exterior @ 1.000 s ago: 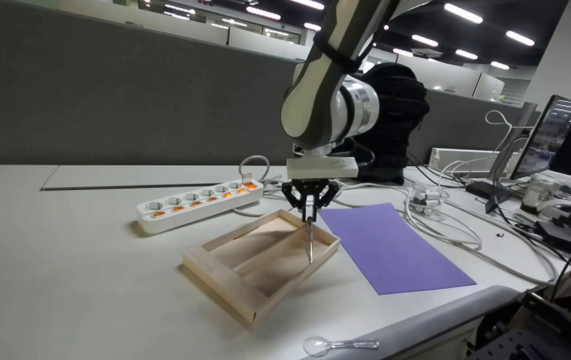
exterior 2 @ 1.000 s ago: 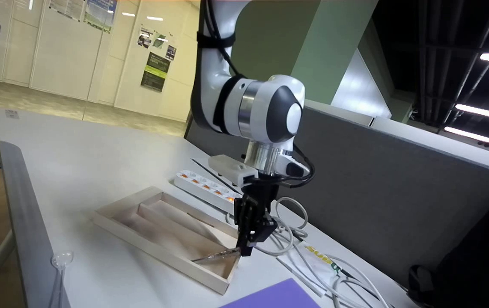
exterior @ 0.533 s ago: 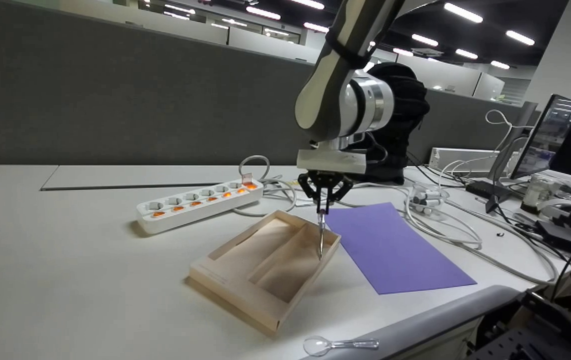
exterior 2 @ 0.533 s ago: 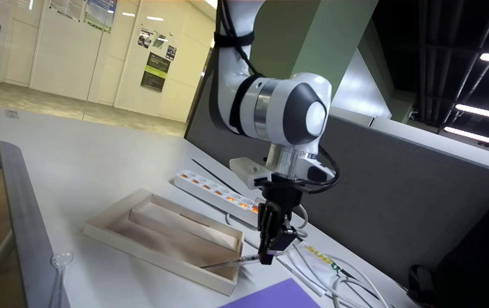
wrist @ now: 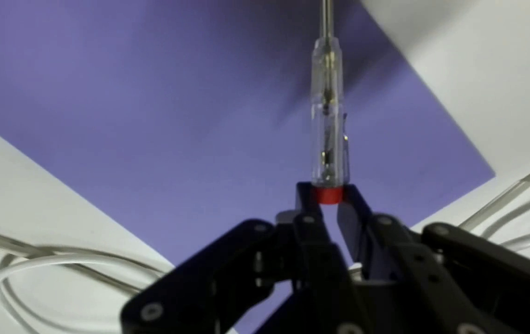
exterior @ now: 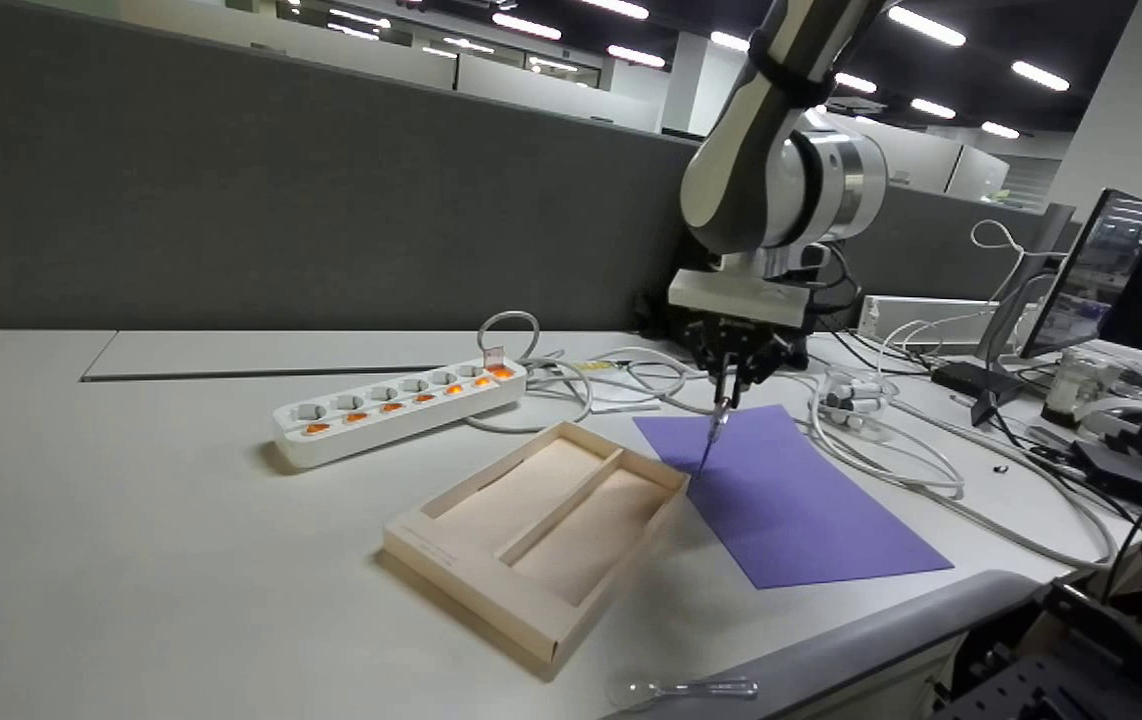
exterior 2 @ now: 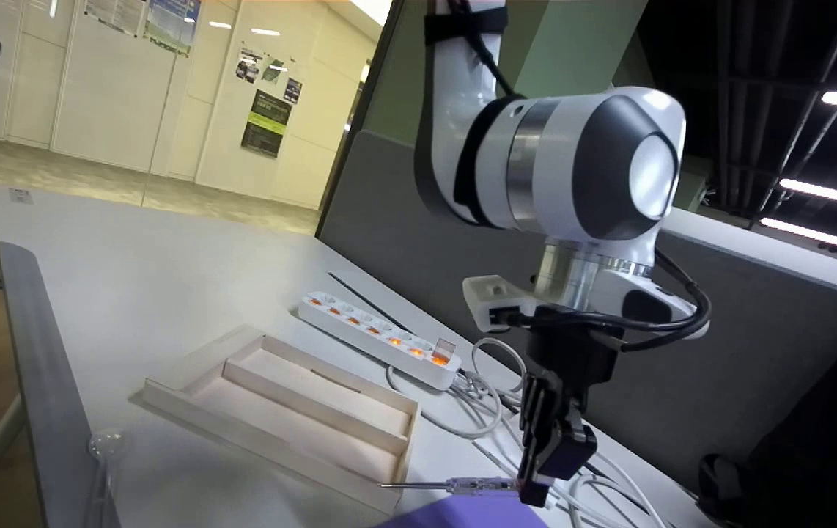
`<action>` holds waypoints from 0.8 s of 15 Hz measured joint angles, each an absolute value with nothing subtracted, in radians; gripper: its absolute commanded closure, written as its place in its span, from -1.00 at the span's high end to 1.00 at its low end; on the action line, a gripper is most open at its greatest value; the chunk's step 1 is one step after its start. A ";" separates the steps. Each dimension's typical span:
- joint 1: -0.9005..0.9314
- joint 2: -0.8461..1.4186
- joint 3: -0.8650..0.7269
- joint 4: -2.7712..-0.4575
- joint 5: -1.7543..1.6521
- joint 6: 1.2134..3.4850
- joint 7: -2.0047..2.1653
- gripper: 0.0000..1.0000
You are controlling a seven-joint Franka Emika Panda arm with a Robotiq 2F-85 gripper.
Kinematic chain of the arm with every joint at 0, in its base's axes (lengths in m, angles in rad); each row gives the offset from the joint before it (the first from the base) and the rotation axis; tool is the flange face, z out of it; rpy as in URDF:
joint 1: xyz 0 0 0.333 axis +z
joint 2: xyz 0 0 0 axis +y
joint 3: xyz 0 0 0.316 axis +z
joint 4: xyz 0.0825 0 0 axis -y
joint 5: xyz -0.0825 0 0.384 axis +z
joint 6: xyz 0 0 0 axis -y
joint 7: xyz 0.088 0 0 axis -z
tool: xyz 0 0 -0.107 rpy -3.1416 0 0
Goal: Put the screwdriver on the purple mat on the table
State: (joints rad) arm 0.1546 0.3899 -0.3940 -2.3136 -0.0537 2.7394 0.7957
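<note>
Plainly, the screwdriver [wrist: 326, 116] juts from between the end effector's [wrist: 327, 195] 2 fingertips [wrist: 304, 197].

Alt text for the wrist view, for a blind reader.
A black pincer grips a clear-handled screwdriver by its red end over a purple mat. The tip is out of frame; the mat lies on a white table, pale cables at lower left and right.

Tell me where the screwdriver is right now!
The gripper holds the screwdriver by its red end; in the wrist view it shows right of centre, with the purple mat behind it.
</note>
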 measured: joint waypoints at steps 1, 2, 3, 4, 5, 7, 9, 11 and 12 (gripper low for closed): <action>0.134 0.380 -0.393 -2.326 -0.040 2.739 0.797 -0.91; 0.112 0.373 -0.391 -2.338 -0.024 2.739 0.797 -0.91; 0.091 0.369 -0.387 -2.348 -0.008 2.740 0.797 -0.91; 0.069 0.369 -0.379 -2.355 0.011 2.741 0.794 -0.91; 0.046 0.369 -0.368 -2.361 0.032 2.744 0.788 -0.91; 0.000 0.375 -0.337 -2.366 0.079 2.756 0.767 -0.91; -0.042 0.387 -0.303 -2.365 0.130 2.766 0.732 -0.91; -0.077 0.405 -0.271 -2.361 0.180 2.774 0.689 -0.91; -0.092 0.417 -0.255 -2.355 0.204 2.774 0.667 -0.91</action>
State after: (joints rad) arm -0.0917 0.4169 -0.2552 -2.3552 0.2043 2.7741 0.6670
